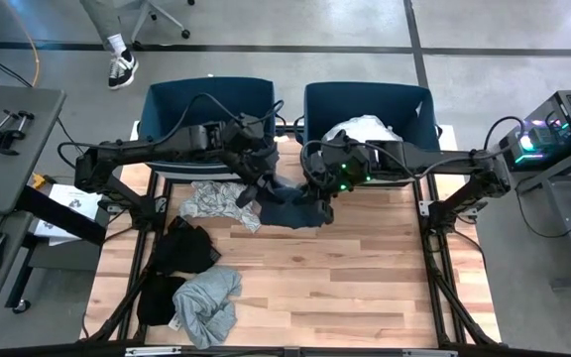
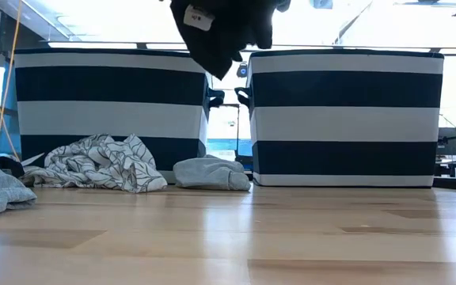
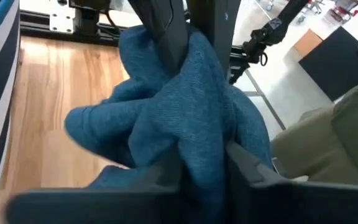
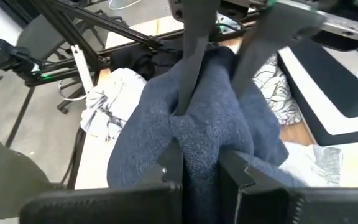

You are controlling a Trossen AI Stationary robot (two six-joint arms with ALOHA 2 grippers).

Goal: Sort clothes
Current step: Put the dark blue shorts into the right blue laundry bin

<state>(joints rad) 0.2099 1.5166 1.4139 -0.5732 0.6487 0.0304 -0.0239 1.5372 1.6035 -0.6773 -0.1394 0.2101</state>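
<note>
Both grippers are shut on a dark navy knit garment held between them over the table's far middle, in front of the two bins. My left gripper is at its left end and my right gripper at its right end. In the low view the garment hangs clear of the table. A grey-white patterned garment, two black ones and a grey one lie on the table's left half. A white garment lies in the right bin. My left gripper pinches a bunched fold of the navy garment between its two fingers, several layers thick. The cloth bulges out past the fingers and runs on to the other gripper. It is lifted clear of the table. My right gripper pinches a bunched fold of the same garment between its two fingers, several layers thick. The garment sags down between the two grippers, clear of the table.
Two navy-and-white striped bins stand at the far edge, the left one and the right one. A small grey garment lies by the left bin's foot. The wooden table's right half is bare. A person's foot shows beyond the table.
</note>
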